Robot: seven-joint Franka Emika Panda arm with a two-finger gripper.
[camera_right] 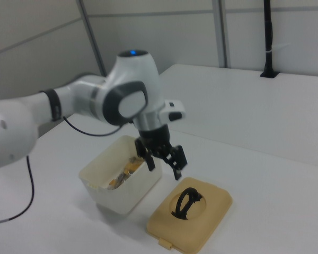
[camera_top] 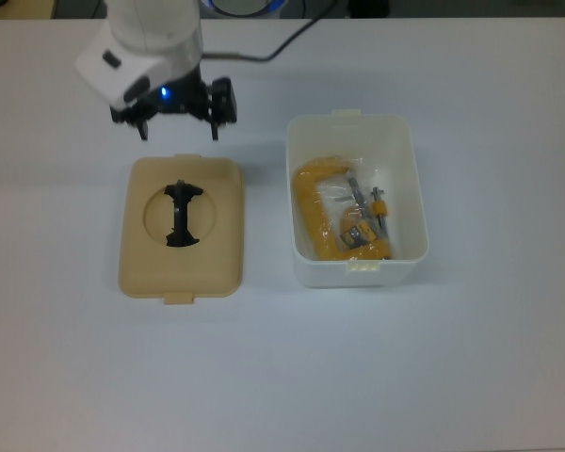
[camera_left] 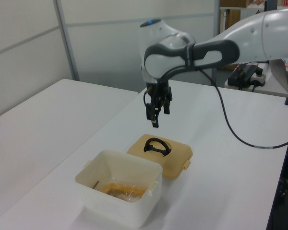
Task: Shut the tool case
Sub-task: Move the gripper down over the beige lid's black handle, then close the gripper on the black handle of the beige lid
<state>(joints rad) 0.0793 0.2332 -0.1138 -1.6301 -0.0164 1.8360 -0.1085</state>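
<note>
While the white box (camera_top: 356,200) of the tool case sits open at 3 o'clock in the top view, its yellow clamp (camera_top: 337,221) inside, the beige lid (camera_top: 181,227) lies flat just beside it at 9. Rigid, smooth plastic, probably light; the black handle (camera_top: 182,214) in the round recess looks the best hold. Farther, at 11, the gripper (camera_top: 177,123) hovers, jaws wide, empty.

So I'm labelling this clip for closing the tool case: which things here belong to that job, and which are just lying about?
Part of the job:
- white box, open
- beige lid, flat on the table beside the box
- gripper, open, above the lid's far edge

Just there:
- yellow bagged tool inside the box
- table
</note>
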